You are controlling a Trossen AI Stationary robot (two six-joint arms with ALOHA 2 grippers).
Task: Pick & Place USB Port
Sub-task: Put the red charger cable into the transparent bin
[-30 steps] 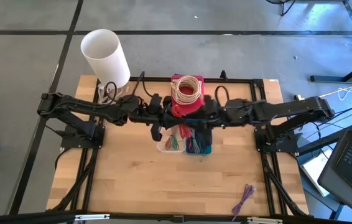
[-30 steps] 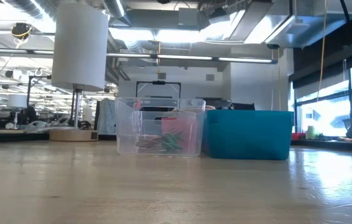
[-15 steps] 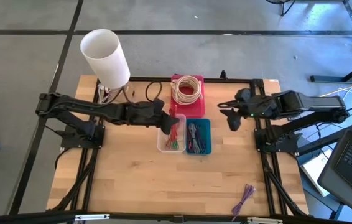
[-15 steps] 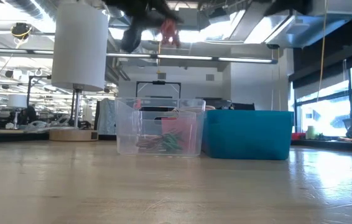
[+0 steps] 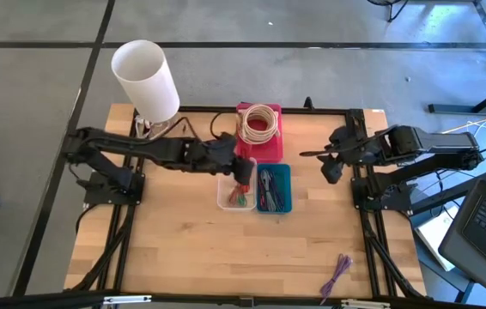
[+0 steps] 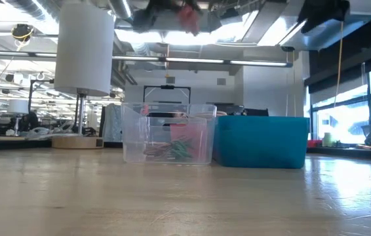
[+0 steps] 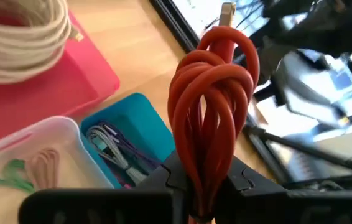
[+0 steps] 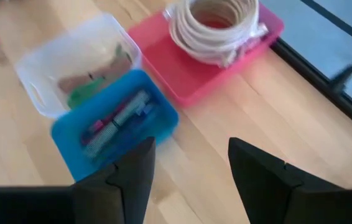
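From above, the left gripper (image 5: pixel 241 171) has slid over the clear bin (image 5: pixel 233 190); the right gripper (image 5: pixel 329 163) pulls back to the counter's (image 5: pixel 183 249) edge. Left wrist view: jaws clamped low on the coiled red cable (image 7: pixel 212 106), springy, light, probably a USB lead. Right wrist view: jaws wide apart, empty, facing the blue bin (image 8: pixel 115 129).

Glossy red rubbery cable coil (image 7: pixel 210 118), clear plastic bin (image 6: pixel 168 133), matt wooden tabletop (image 5: pixel 226 249).
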